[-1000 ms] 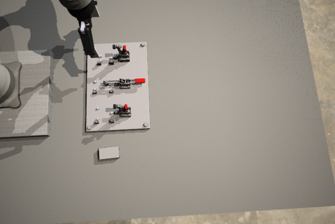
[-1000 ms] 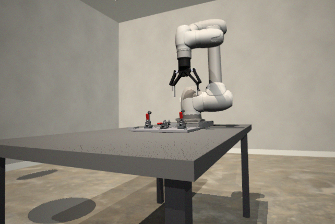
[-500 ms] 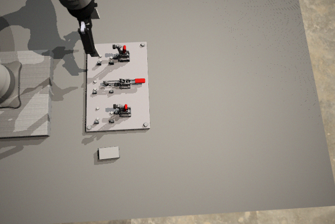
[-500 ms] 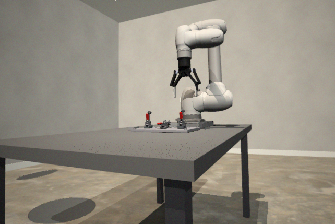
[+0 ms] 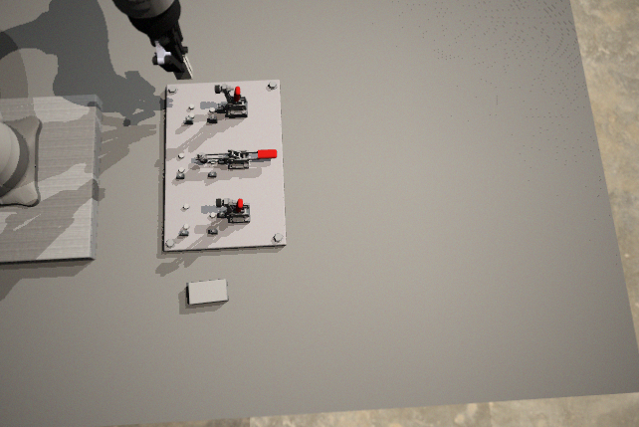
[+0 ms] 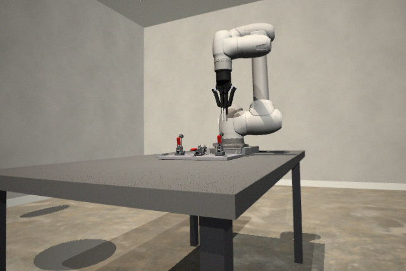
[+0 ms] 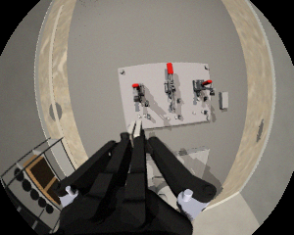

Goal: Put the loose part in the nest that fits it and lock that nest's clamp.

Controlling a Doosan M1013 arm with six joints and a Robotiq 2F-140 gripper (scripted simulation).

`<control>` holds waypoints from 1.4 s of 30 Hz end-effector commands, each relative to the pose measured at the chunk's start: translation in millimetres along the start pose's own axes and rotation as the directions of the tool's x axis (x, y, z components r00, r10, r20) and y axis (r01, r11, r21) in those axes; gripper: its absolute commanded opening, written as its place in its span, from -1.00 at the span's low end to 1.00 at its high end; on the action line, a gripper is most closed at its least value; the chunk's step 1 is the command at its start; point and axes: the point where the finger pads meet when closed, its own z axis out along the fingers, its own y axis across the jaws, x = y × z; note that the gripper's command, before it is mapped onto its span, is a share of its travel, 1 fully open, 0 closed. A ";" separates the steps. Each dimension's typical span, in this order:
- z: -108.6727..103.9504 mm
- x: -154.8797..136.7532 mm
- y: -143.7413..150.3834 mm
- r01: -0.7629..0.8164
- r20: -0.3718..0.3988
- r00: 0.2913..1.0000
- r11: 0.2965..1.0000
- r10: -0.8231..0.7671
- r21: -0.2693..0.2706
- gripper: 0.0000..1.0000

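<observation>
A light grey fixture plate [image 5: 268,117] [image 6: 183,156] [image 7: 189,70] lies on the table with three nests and three toggle clamps. The far clamp [image 5: 236,100] and the near clamp [image 5: 235,214] have red handles standing up. The middle clamp [image 5: 235,159] has its red handle lying flat, pointing away from the nest. The loose part [image 5: 206,292] [image 7: 223,100], a small grey rectangular block, lies flat on the table beside the plate's near end. My gripper [image 5: 188,71] [image 6: 224,116] [image 7: 137,126] is shut and empty, high above the table just off the plate's far corner.
The robot's base stands on a grey pedestal block [image 5: 62,153] at the table's left side, close to the plate. The table's edges [image 6: 236,196] are far from the plate on the right and near sides.
</observation>
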 end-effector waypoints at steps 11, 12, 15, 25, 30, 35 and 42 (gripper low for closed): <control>0.0 0.0 0.0 0.000 0.000 1.000 1.000 0.000 0.000 -0.80; 0.0 0.0 0.0 0.000 0.000 1.000 1.000 0.000 0.000 -0.80; 0.0 0.0 0.0 0.000 0.000 1.000 1.000 0.000 0.000 -0.80; 0.0 0.0 0.0 0.000 0.000 1.000 1.000 0.000 0.000 -0.30; 0.0 0.0 0.0 0.000 0.000 1.000 1.000 0.000 0.000 -0.30; 0.0 0.0 0.0 0.000 0.000 1.000 1.000 0.000 0.000 -0.30; 0.0 0.0 0.0 0.000 0.000 1.000 1.000 0.000 0.000 -0.30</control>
